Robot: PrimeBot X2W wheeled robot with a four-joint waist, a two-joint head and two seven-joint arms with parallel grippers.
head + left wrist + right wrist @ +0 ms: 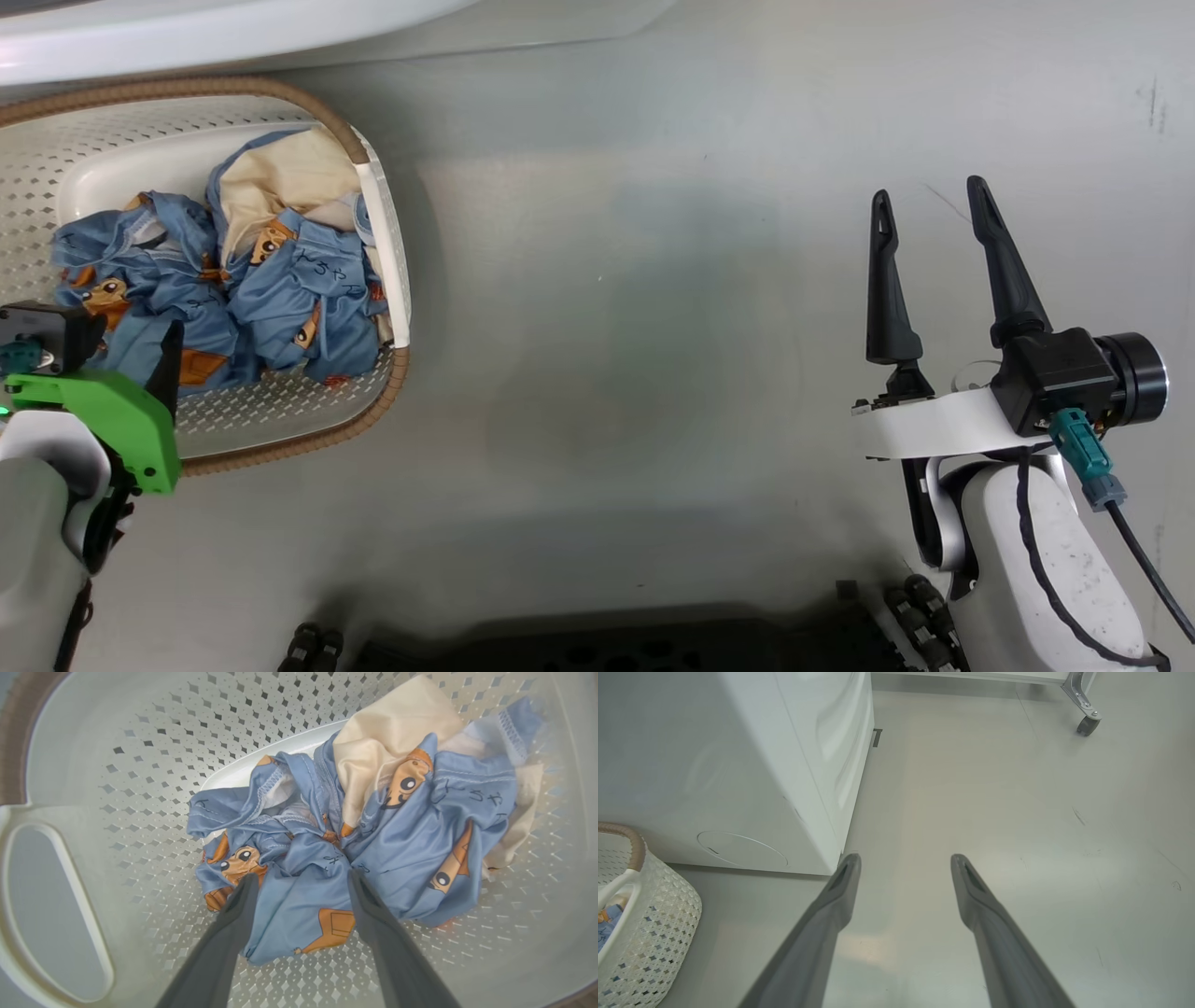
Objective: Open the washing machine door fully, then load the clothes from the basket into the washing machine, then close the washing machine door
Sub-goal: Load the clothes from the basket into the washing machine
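The basket stands on the floor at the left, cream and perforated with a brown rim. Inside lie the clothes, crumpled light blue fabric with orange figures and a cream part. My left gripper reaches down into the basket. In the left wrist view it is open, its two fingertips hovering above the clothes on either side of a blue fold. My right gripper hovers open and empty over bare floor on the right. The washing machine is a white box beside the basket. The washing machine door is out of view.
Grey floor stretches between the basket and my right arm. A frame on a caster wheel stands far off beyond the machine. My dark base lies along the bottom edge. My right gripper points past the machine's corner.
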